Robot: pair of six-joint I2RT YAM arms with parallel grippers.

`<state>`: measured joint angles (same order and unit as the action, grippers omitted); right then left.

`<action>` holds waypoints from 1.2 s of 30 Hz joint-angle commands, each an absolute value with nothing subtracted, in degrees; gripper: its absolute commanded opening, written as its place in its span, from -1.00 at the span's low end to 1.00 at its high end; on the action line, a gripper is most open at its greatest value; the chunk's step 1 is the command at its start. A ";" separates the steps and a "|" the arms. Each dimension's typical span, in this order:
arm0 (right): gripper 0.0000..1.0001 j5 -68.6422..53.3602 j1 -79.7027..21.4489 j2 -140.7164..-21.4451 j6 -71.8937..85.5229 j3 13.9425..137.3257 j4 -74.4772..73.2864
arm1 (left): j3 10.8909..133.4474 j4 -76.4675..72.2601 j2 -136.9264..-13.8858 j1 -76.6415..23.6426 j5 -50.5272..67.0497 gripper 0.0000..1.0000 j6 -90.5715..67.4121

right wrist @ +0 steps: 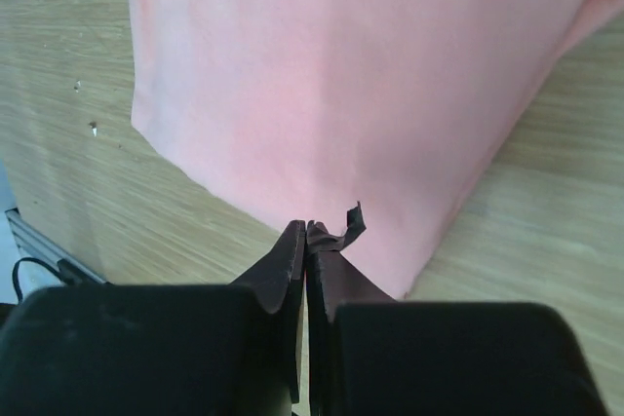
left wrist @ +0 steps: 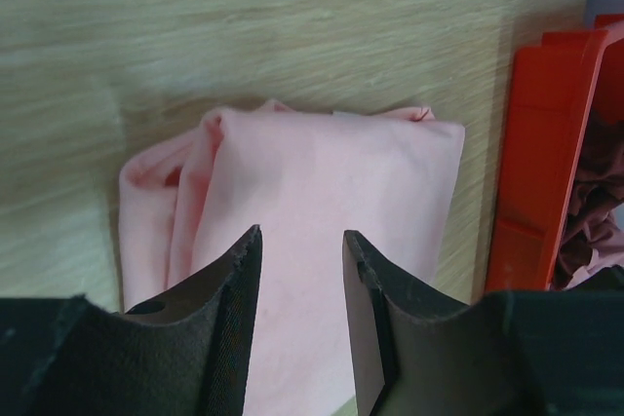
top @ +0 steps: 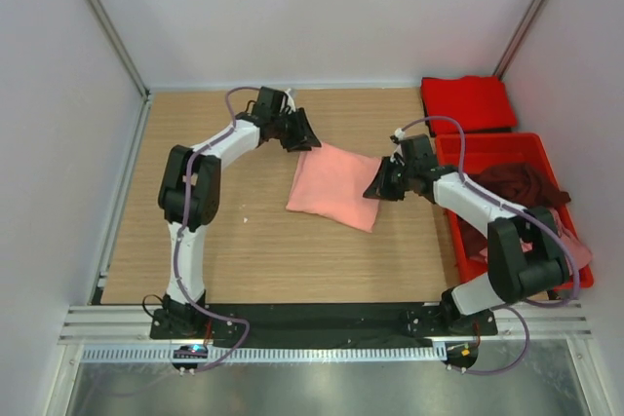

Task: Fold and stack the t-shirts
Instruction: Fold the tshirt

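Note:
A folded salmon-pink t-shirt [top: 334,185] lies flat on the wooden table; it also shows in the left wrist view [left wrist: 322,182] and the right wrist view [right wrist: 341,75]. My left gripper [top: 301,135] is open over its far left corner, jaws apart above the cloth [left wrist: 302,236]. My right gripper [top: 380,185] is shut at the shirt's right edge [right wrist: 307,226]; no cloth shows between the jaws. A bright red t-shirt [top: 468,102] lies folded at the back right. A dark maroon t-shirt [top: 517,182] and a dusty pink one [top: 577,258] lie crumpled in the bin.
A rigid red plastic bin [top: 487,139] stands at the right edge of the table, close to my right arm; it also shows in the left wrist view [left wrist: 546,143]. White walls enclose the table on three sides.

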<state>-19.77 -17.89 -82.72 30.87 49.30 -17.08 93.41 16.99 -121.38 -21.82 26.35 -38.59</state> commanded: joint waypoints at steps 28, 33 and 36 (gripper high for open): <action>-0.28 -11.81 -10.90 -88.50 31.54 55.63 -19.23 | 89.08 22.15 -108.47 -23.55 10.82 -0.17 -31.99; 0.22 -6.16 -10.63 -89.56 37.17 56.60 -18.29 | 76.57 20.57 -102.22 -24.35 8.36 -0.17 -36.56; 0.27 -3.70 -10.63 -91.48 37.79 56.86 -16.00 | 71.90 21.62 -100.37 -24.26 5.99 -0.16 -38.49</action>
